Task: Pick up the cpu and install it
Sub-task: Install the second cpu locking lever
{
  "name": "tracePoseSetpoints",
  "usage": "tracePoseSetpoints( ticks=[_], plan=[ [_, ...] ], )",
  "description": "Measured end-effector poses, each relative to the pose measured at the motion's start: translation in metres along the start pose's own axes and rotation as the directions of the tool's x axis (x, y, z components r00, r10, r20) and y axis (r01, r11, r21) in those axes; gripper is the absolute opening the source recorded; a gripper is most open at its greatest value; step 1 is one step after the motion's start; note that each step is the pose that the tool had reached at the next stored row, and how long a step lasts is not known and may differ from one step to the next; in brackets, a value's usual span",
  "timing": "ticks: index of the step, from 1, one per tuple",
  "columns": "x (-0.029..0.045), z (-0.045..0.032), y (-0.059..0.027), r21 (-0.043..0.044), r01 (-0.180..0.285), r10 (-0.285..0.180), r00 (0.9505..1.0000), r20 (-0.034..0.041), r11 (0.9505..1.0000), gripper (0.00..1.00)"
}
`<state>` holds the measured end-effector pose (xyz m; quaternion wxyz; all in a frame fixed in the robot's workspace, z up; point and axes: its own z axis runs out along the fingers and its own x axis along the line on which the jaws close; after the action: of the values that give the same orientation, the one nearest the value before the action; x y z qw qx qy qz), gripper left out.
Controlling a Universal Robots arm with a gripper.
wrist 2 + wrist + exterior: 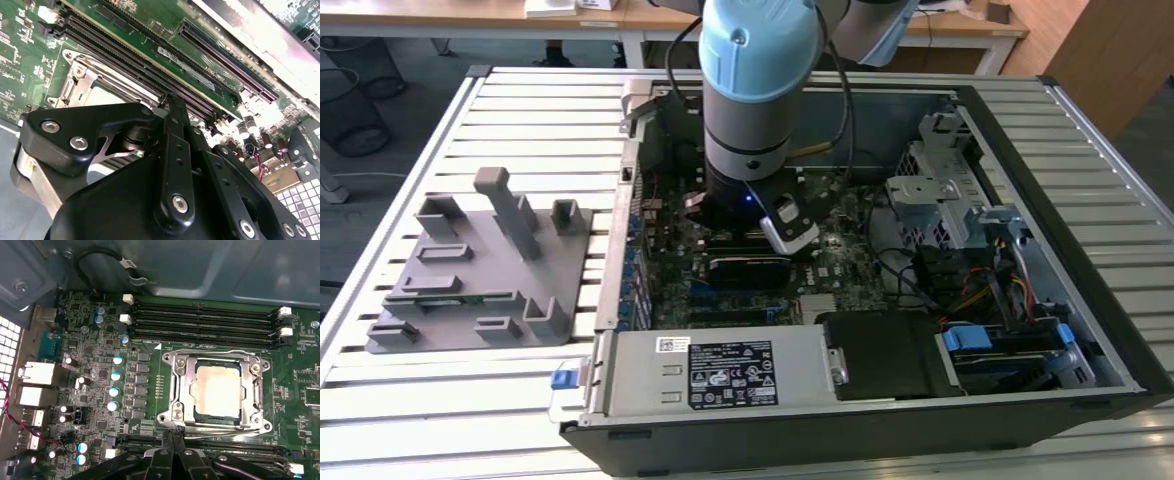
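One open black computer case [1067, 390] is lying on the slatted white table [520, 100], and I am reaching down into it over the green motherboard [150, 340]. My black gripper [172, 437] is hanging with fingers pressed together, empty, just beside the metal socket frame [177, 390]. Inside that frame the pale silver-grey square cpu [218, 390] is sitting flat.
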<state>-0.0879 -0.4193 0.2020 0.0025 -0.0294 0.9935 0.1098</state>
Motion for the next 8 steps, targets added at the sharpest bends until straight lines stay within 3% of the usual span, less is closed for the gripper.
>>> tracePoseSetpoints(
  ticks=[8],
  plan=[
    [0.0041, 0.0036, -0.0008, -0.0167, 0.000, 0.000, 1.0000, 0.0009, 0.9999, 0.11]
  ],
)
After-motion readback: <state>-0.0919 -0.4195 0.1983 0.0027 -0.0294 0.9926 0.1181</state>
